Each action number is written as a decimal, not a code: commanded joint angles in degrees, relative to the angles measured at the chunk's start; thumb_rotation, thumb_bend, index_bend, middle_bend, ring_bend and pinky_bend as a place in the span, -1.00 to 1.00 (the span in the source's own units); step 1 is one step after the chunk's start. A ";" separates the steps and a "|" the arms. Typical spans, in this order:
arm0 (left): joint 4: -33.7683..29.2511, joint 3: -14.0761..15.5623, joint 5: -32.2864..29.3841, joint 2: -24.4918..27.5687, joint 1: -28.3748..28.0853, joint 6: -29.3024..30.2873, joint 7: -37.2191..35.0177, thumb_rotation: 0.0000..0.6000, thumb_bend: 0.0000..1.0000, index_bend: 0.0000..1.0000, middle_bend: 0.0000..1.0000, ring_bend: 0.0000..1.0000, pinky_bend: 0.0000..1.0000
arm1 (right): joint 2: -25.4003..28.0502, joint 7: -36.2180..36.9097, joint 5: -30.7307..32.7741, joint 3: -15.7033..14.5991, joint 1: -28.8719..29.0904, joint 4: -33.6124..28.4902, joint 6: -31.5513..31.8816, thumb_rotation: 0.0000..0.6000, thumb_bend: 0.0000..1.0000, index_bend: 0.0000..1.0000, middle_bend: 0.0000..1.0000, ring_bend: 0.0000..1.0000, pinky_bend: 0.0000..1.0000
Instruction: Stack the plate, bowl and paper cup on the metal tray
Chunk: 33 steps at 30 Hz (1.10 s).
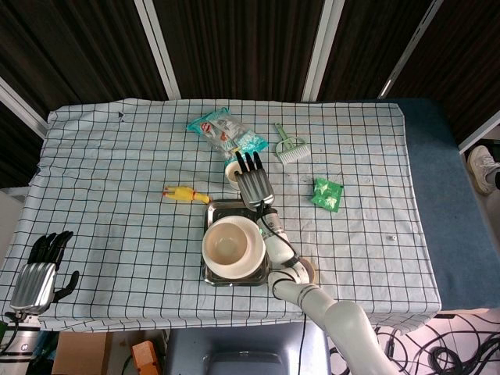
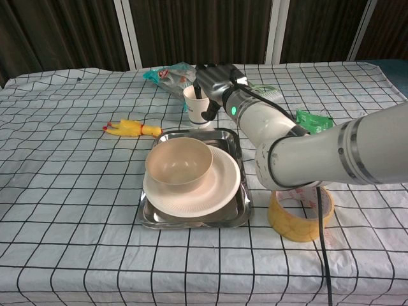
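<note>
The metal tray (image 1: 224, 205) (image 2: 227, 136) lies at the table's middle and carries a white plate (image 1: 256, 244) (image 2: 223, 182) with a beige bowl (image 1: 227, 244) (image 2: 178, 160) in it. The white paper cup (image 1: 229, 169) (image 2: 194, 109) stands upright on the cloth just behind the tray. My right hand (image 1: 252, 180) (image 2: 214, 78) is at the cup's right side and over its rim, fingers stretched out, thumb in front of the cup wall; I see no closed grip. My left hand (image 1: 40, 270) hangs off the table's near left corner, holding nothing.
A yellow rubber chicken (image 1: 186, 194) (image 2: 131, 129) lies left of the tray. A tape roll (image 2: 299, 213) sits right of it under my right forearm. A snack bag (image 1: 219, 129), a small green brush (image 1: 289, 143) and a green packet (image 1: 326, 193) lie behind.
</note>
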 commanded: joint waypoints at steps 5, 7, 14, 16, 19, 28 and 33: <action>0.02 0.00 0.11 0.10 0.01 0.08 -0.24 1.00 -0.15 -1.00 -0.86 -1.00 -0.95 | -0.93 0.48 0.21 -0.49 0.75 1.77 -0.25 1.00 -0.37 0.10 -1.00 -1.00 -1.00; 0.02 0.03 0.19 0.16 0.06 0.18 -0.30 1.00 -0.15 -1.00 -0.87 -1.00 -0.95 | -0.93 0.53 0.35 -0.56 0.74 1.86 0.09 1.00 -0.31 0.11 -1.00 -1.00 -1.00; -0.04 0.12 0.60 0.18 0.24 0.72 -0.28 1.00 -0.16 -1.00 -0.87 -1.00 -0.95 | -0.93 0.19 0.53 -0.95 0.49 2.25 0.49 1.00 -0.07 0.14 -0.99 -1.00 -1.00; -0.04 0.15 0.59 0.17 0.22 0.64 -0.22 1.00 -0.15 -1.00 -0.87 -1.00 -0.95 | -0.93 0.22 0.45 -1.07 0.40 2.24 0.75 1.00 -0.05 0.15 -0.99 -1.00 -1.00; -0.04 0.17 0.62 0.14 0.22 0.61 -0.23 1.00 -0.16 -1.00 -0.87 -1.00 -0.95 | -0.80 0.70 -0.01 -1.36 0.23 2.03 1.62 1.00 -0.05 0.16 -0.98 -1.00 -1.00; -0.17 0.26 1.10 0.11 0.42 1.30 -0.09 1.00 -0.16 -1.00 -0.87 -1.00 -0.95 | 2.46 4.18 -2.54 -2.71 -2.43 -3.51 7.96 1.00 -0.05 0.19 -0.97 -1.00 -1.00; -0.24 0.50 1.40 -0.08 0.29 1.03 0.27 1.00 -0.16 -1.00 -0.87 -1.00 -0.95 | 6.72 5.72 -4.52 -3.57 -5.43 -12.37 13.51 1.00 -0.05 0.20 -0.94 -1.00 -1.00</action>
